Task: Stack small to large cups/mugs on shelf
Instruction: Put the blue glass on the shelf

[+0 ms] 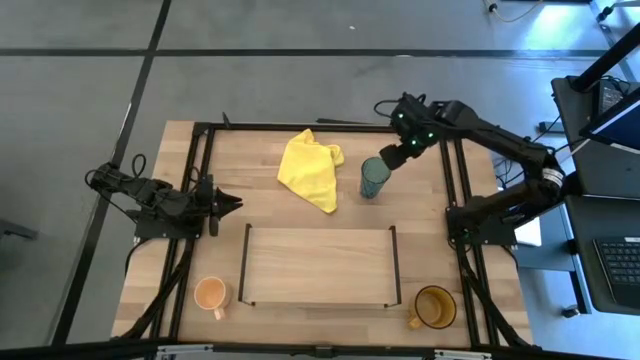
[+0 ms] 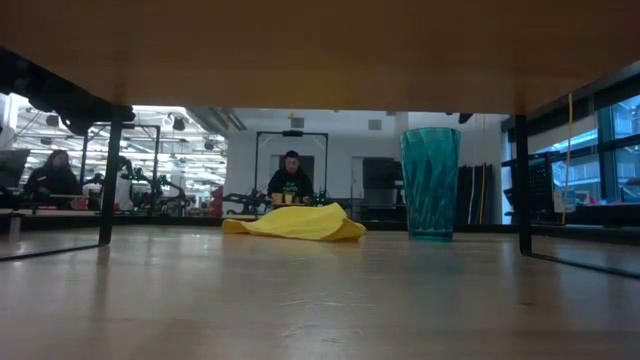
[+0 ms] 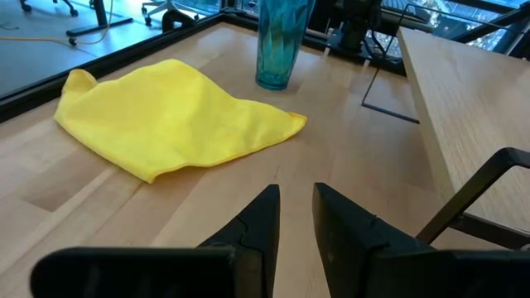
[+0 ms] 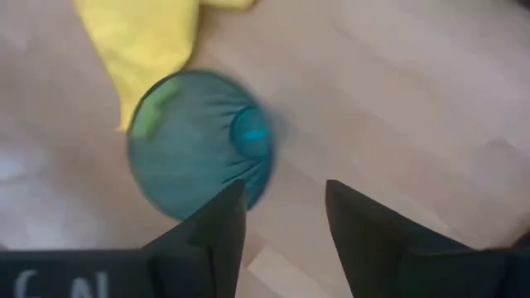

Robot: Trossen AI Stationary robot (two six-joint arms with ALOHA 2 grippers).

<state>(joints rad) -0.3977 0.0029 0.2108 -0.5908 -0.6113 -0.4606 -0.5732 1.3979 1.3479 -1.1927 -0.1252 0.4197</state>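
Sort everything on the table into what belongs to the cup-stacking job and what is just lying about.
Job:
- small pale-orange mug
- wider amber-brown translucent mug
- tall teal ribbed tumbler
- low light-wood shelf with black uprights

Lying about:
- crumpled yellow cloth

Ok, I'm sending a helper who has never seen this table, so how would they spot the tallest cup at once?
Start at the light-wood shelf board with black uprights in the middle of the wooden table, then look to the far side, beyond its right end. There, beside the crumpled yellow cloth, stands the tall teal ribbed tumbler, right under the right gripper. Unlike the two mugs at the near edge, it has no handle.
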